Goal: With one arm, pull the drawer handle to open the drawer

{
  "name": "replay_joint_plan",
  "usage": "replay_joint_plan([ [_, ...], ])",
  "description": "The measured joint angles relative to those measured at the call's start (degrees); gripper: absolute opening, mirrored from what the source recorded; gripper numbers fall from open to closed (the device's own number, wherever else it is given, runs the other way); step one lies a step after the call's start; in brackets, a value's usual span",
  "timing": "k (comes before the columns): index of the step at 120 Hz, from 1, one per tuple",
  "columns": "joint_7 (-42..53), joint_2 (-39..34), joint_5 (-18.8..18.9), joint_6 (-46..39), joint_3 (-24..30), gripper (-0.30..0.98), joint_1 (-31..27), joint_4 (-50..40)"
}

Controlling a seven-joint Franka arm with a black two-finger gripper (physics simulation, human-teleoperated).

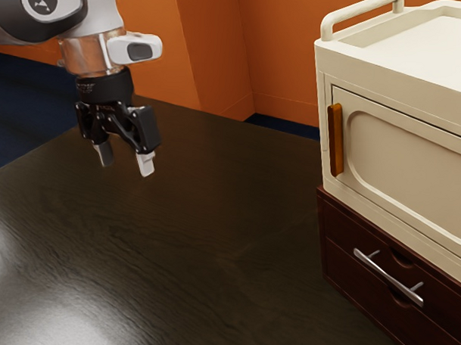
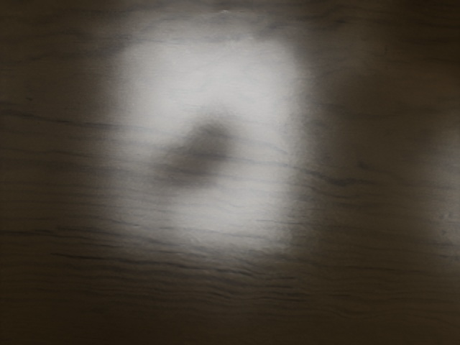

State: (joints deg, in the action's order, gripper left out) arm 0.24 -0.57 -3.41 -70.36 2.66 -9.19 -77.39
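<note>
Dark wood makes the table (image 1: 175, 254), and beside it, toward the exterior view's right, stands a cream cabinet (image 1: 393, 83) above the dark red drawer (image 1: 346, 229). As far as I can judge, the task is at its beginning: the drawer front lies flush, so the drawer seems closed, and the reach, the grasp and the pull are all left to do. The gripper (image 1: 125, 160) hangs over the table with its two fingers clearly spread and nothing between them, well apart from the metal handle (image 1: 388, 277), which is fixed on the front of the drawer. For the approach, the exterior view is the useful one, since it gives both gripper and handle; the wrist view gives instead the wood grain, a broad pale glare (image 2: 208, 79) and, within this glare, a smaller dark blot (image 2: 198, 154).
</note>
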Motion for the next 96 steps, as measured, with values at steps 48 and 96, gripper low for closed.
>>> replay_joint_plan([
  [48,0.14,-0.34,-1.63,-6.75,1.48,0.66,-3.82,2.01],
  [96,-24.05,-27.81,-14.10,-14.85,1.89,0.66,7.24,-35.40],
])
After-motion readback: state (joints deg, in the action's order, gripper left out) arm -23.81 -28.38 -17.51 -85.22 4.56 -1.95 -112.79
